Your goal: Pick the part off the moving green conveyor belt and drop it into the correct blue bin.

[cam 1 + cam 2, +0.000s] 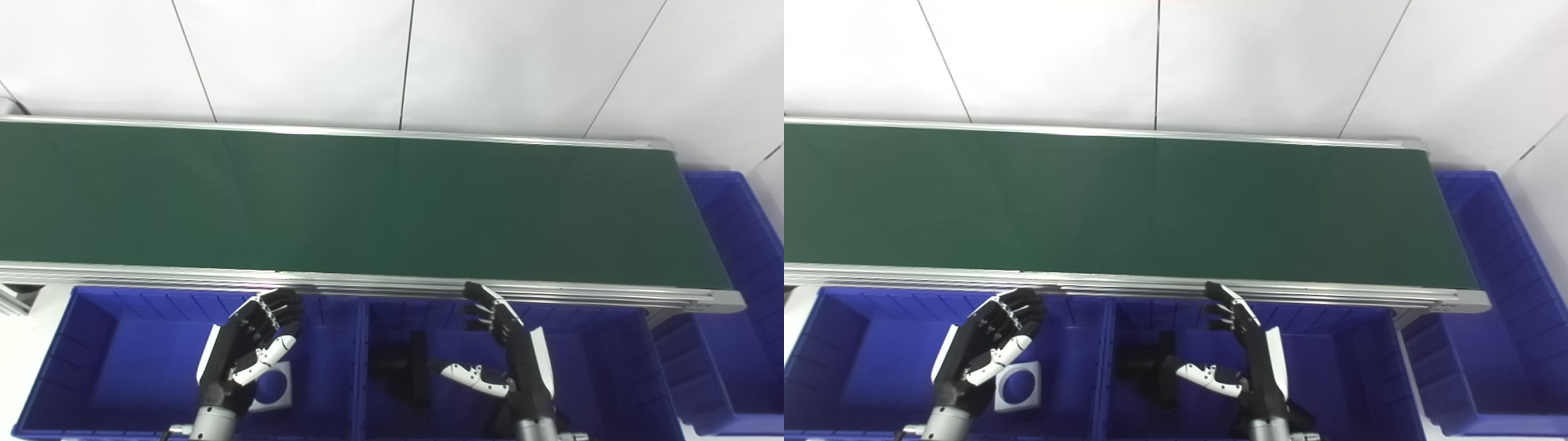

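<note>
The green conveyor belt [367, 202] runs across the view with no part on it. My left hand [251, 349] hovers over the left blue bin [79, 367], fingers curled loosely and apart, holding nothing. A white square part with a round hole [1018, 386] lies in that bin, partly behind the hand. My right hand [508, 355] is open above the middle blue bin [606, 367], thumb pointing left. A black part [407, 367] lies in that bin beside the thumb.
A third blue bin [741, 294] stands at the belt's right end. The belt's aluminium front rail [392, 285] runs just beyond both hands. White wall panels rise behind the belt.
</note>
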`<action>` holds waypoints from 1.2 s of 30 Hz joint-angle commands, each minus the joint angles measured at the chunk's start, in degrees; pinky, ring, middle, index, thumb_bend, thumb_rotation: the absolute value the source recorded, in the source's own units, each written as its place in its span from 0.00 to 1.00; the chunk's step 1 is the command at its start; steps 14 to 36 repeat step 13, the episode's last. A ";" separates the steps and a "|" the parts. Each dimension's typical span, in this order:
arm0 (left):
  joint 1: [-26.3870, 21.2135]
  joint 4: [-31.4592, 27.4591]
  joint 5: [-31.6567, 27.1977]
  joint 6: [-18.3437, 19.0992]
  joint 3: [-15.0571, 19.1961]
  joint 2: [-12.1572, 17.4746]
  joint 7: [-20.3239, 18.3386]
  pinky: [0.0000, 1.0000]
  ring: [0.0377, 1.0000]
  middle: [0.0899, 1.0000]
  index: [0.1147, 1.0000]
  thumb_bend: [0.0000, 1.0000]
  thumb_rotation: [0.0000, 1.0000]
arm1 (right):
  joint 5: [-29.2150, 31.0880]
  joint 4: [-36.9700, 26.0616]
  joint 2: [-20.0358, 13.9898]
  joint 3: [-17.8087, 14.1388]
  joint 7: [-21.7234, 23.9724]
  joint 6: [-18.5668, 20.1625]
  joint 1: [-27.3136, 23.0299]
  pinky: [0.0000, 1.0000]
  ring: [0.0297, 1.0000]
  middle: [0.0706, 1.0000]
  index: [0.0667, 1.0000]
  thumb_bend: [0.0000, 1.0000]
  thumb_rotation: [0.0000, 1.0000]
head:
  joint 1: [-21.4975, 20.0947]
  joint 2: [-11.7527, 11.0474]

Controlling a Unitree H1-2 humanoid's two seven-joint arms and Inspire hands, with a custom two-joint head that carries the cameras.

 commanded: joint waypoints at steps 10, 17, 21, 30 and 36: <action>-0.74 -1.45 -0.57 -0.18 0.35 0.54 -0.17 0.68 0.64 0.64 0.60 0.60 0.00 | 1.07 -0.88 0.52 -0.71 0.64 0.40 -1.11 0.63 0.73 0.78 0.78 0.71 0.12 | 1.78 -0.68; -0.72 -1.43 -0.84 -0.08 0.13 0.52 -0.45 0.67 0.64 0.65 0.60 0.60 0.00 | 0.04 -1.58 0.18 -0.47 1.39 2.29 -1.92 0.63 0.74 0.79 0.79 0.70 0.15 | 1.97 -0.94; -0.72 -1.43 -0.84 -0.08 0.13 0.52 -0.45 0.67 0.64 0.65 0.60 0.60 0.00 | 0.04 -1.58 0.18 -0.47 1.39 2.29 -1.92 0.63 0.74 0.79 0.79 0.70 0.15 | 1.97 -0.94; -0.72 -1.43 -0.84 -0.08 0.13 0.52 -0.45 0.67 0.64 0.65 0.60 0.60 0.00 | 0.04 -1.58 0.18 -0.47 1.39 2.29 -1.92 0.63 0.74 0.79 0.79 0.70 0.15 | 1.97 -0.94; -0.72 -1.43 -0.84 -0.08 0.13 0.52 -0.45 0.67 0.64 0.65 0.60 0.60 0.00 | 0.04 -1.58 0.18 -0.47 1.39 2.29 -1.92 0.63 0.74 0.79 0.79 0.70 0.15 | 1.97 -0.94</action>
